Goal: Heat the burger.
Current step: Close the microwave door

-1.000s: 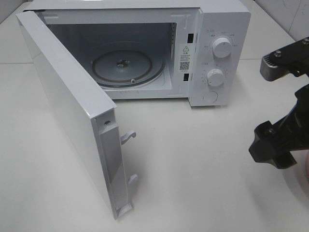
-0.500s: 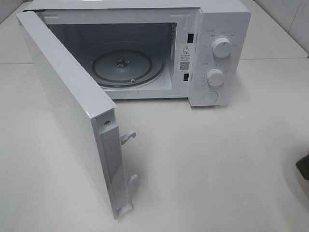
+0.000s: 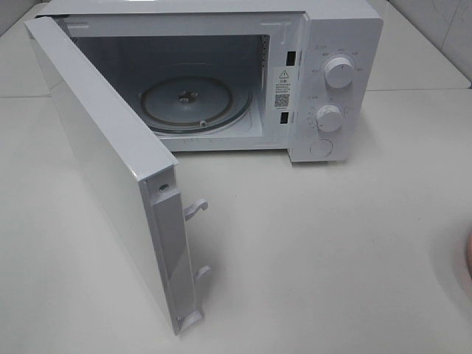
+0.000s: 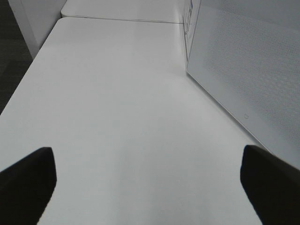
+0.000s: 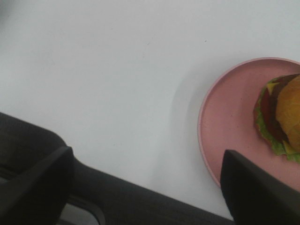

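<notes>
The burger [image 5: 283,117], golden bun over dark patty, tomato and lettuce, sits on a pink plate [image 5: 225,117] in the right wrist view, cut off by the frame edge. My right gripper [image 5: 147,187] hovers over the table beside the plate, open, with nothing between its fingers. The plate's rim lies close to one fingertip [image 5: 255,192]. In the exterior view only a pink sliver of the plate [image 3: 469,254] shows at the far right edge, and neither arm appears there. My left gripper [image 4: 150,185] is open over bare table beside the microwave door [image 4: 248,70].
The white microwave [image 3: 332,29] stands at the back with its door [image 3: 96,169] swung wide toward the front left. Its glass turntable [image 3: 195,103] carries nothing. Two dials [image 3: 338,71] are on its right panel. A dark edge runs under the right gripper.
The right arm, seen at the right edge of the exterior view a second ago, has moved out of that view to the right. Microwave and door have not moved.
</notes>
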`<state>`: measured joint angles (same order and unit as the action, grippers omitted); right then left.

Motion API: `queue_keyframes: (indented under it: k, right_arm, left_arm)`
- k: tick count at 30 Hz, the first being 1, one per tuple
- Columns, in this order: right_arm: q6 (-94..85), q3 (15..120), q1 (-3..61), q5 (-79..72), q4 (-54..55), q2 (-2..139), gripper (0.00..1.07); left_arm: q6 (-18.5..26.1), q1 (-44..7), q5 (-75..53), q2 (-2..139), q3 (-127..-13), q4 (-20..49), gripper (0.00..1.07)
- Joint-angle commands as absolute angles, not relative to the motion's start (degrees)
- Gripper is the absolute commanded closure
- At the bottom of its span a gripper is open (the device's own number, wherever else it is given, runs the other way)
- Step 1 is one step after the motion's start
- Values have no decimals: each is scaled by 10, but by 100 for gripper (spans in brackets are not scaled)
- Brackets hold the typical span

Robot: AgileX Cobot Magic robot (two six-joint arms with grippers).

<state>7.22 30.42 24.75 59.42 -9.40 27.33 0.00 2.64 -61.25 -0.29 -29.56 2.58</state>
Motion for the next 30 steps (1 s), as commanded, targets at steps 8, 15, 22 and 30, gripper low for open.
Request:
queue_keyframes:
  k: [8,15,22,30]
  right_arm:
    - [73,301,140,592,-94,114,32]
    - [71,281,84,552,-94,21,32]
    - [70,282,54,552,-92,-17,32]
    - [71,282,45,552,-92,-22,32]
  left_arm:
    - [0,29,-612,-10,-295,25,7]
    - [0,29,-612,-10,-295,25,7]
    - [0,29,-612,-10,-295,25,7]
    - [0,29,-612,-10,-295,25,7]
